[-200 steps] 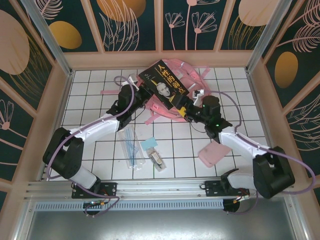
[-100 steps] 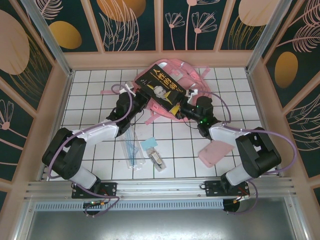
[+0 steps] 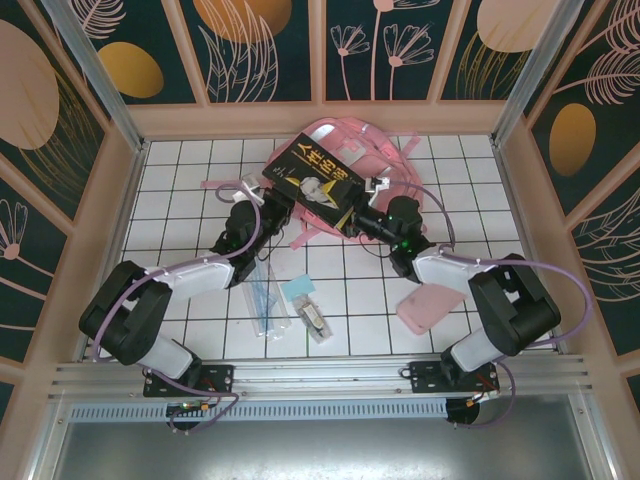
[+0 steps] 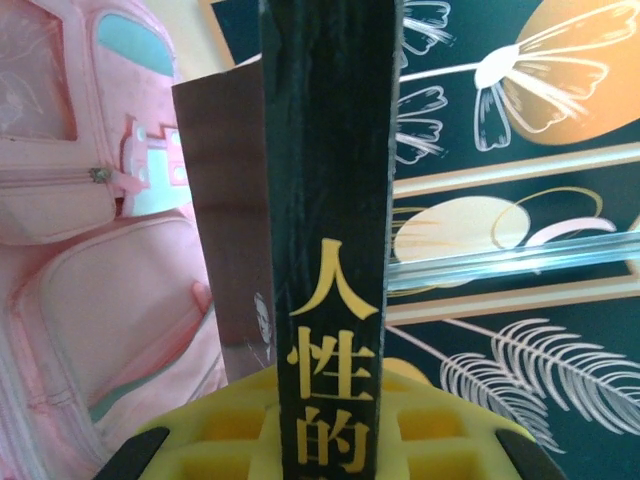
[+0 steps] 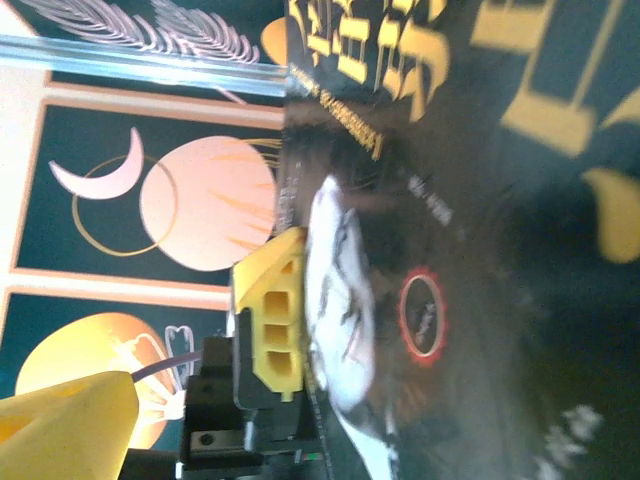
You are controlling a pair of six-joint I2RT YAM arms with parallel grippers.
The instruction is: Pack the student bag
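Note:
A black book (image 3: 318, 178) with yellow characters is held tilted above the pink student bag (image 3: 388, 160), which lies at the back of the table. My left gripper (image 3: 272, 200) is shut on the book's left end. In the left wrist view the book's spine (image 4: 335, 250) stands between the yellow fingers (image 4: 200, 440), with the student bag (image 4: 80, 250) to the left. My right gripper (image 3: 358, 217) is open at the book's lower right corner. In the right wrist view the book's cover (image 5: 450, 200) lies close alongside, and one of my yellow fingertips (image 5: 60, 425) stands apart from it.
A flat pink pouch (image 3: 428, 305) lies to the right near the front. A clear pencil sleeve (image 3: 264, 295), a blue card (image 3: 298, 288) and a small packet (image 3: 315, 322) lie in the middle front. Loose pink straps (image 3: 300, 235) trail from the bag. Walls enclose the table.
The book has shifted left and a little toward the front, carried by my left gripper. My right gripper has followed it leftward, and the right arm has folded closer in.

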